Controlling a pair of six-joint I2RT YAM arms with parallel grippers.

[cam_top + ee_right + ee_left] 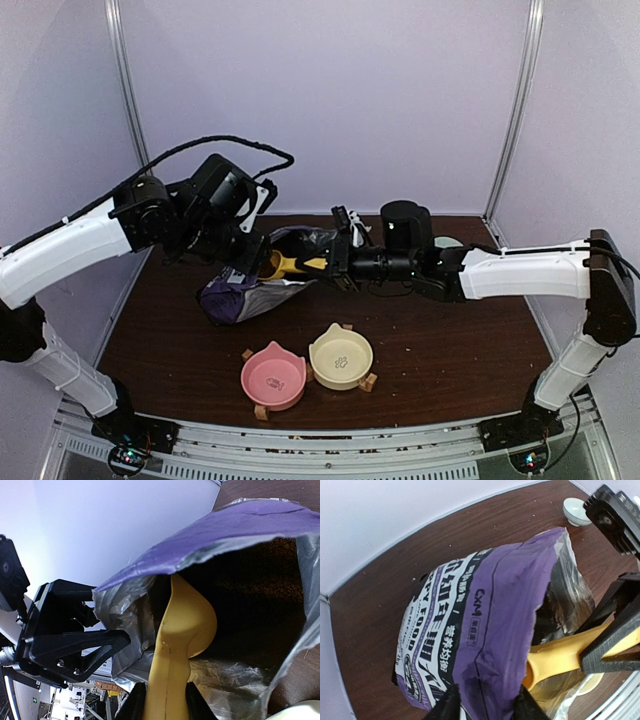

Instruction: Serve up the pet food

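Yellow scoop [172,655] clamped by right end effector [167,698], bowl inside the mouth of purple bag [495,630] — pet food deeper in, dimly visible; left end effector [487,704] straddles bag's lip to hold it open — grip unclear.

Soft even light, faint shadows. Print on bag [490,630] sharp in left wrist view; bag interior near-black; foil at bag mouth glints; fisheye bending beyond bag.

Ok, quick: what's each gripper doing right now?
Left gripper: jaws straddle the bag rim; cannot tell whether it grips.
Right gripper: shut on the scoop handle.
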